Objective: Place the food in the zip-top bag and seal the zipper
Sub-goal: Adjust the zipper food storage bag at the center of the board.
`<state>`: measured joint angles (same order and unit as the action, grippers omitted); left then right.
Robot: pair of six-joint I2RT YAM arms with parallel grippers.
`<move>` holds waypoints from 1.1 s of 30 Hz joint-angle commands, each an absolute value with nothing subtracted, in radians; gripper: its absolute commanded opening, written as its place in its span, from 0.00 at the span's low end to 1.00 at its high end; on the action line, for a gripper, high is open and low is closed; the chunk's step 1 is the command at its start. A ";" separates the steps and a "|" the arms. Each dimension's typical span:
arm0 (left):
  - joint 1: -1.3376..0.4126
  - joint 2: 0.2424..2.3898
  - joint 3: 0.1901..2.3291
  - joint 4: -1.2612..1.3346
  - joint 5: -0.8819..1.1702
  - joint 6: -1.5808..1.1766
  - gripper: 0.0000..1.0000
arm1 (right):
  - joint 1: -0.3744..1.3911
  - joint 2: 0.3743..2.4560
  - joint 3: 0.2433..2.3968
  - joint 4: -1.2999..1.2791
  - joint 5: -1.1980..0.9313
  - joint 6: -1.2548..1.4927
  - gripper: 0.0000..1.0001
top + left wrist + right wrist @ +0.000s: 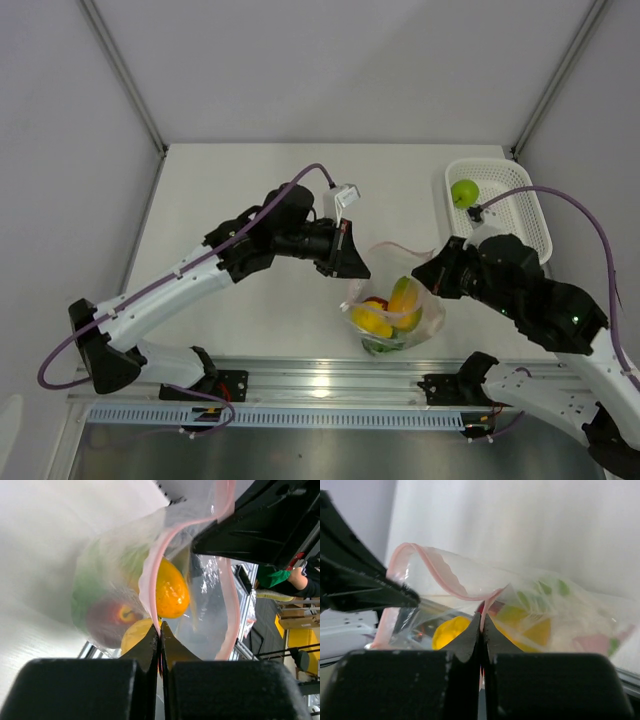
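Note:
The clear zip-top bag (395,305) hangs between my two grippers near the table's front edge, its mouth open upward. Inside lie an orange fruit (171,592), a yellow fruit (449,632), a red apple (112,617) and green pieces. My left gripper (350,262) is shut on the pink zipper strip (150,580) at the bag's left side. My right gripper (428,275) is shut on the zipper strip (447,582) at the bag's right side. A green apple (464,192) sits apart in the white mesh basket (530,215).
The white basket stands at the back right of the table. A metal rail (330,385) with the arm bases runs along the near edge just below the bag.

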<state>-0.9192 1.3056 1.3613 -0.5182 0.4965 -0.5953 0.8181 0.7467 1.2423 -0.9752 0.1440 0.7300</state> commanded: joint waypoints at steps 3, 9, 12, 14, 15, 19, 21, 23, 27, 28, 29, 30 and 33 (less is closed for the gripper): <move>-0.925 1.321 1.342 -0.476 0.503 -0.609 0.00 | 0.705 0.819 1.174 -0.936 0.120 0.669 0.00; -0.927 1.305 1.408 -0.514 0.511 -0.601 0.01 | 0.562 0.850 1.245 -0.937 0.012 0.585 0.00; -0.927 1.296 1.408 -0.529 0.494 -0.598 0.01 | 0.525 0.874 1.319 -0.942 -0.063 0.539 0.00; -0.927 1.310 1.391 -0.528 0.492 -0.598 0.01 | 0.494 0.899 1.325 -0.936 -0.095 0.534 0.00; -0.927 1.316 1.381 -0.519 0.502 -0.606 0.01 | 0.479 0.905 1.321 -0.927 -0.110 0.532 0.00; -0.927 1.333 1.342 -0.466 0.523 -0.627 0.01 | 0.397 0.985 1.255 -0.893 -0.253 0.505 0.00; -0.927 1.332 1.345 -0.468 0.522 -0.623 0.01 | 0.365 1.014 1.267 -0.891 -0.278 0.500 0.00; -0.927 1.325 1.379 -0.504 0.508 -0.608 0.01 | 0.362 1.044 1.323 -0.882 -0.297 0.495 0.00; -0.927 1.318 1.439 -0.551 0.488 -0.584 0.01 | 0.362 1.081 1.446 -0.873 -0.337 0.492 0.00; -0.927 1.315 1.440 -0.549 0.498 -0.587 0.01 | 0.364 1.091 1.468 -0.873 -0.347 0.491 0.00; -0.927 1.312 1.425 -0.532 0.502 -0.592 0.01 | 0.362 1.098 1.498 -0.868 -0.356 0.491 0.00; -0.927 1.307 1.413 -0.522 0.503 -0.603 0.01 | 0.362 1.112 1.503 -0.864 -0.377 0.492 0.01; -0.927 1.310 1.370 -0.494 0.499 -0.612 0.01 | 0.362 1.132 1.473 -0.844 -0.396 0.495 0.04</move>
<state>-0.9207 1.3334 1.3811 -0.5457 0.4854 -0.6022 0.3649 1.1145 1.4544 -0.9047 -0.3340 0.5110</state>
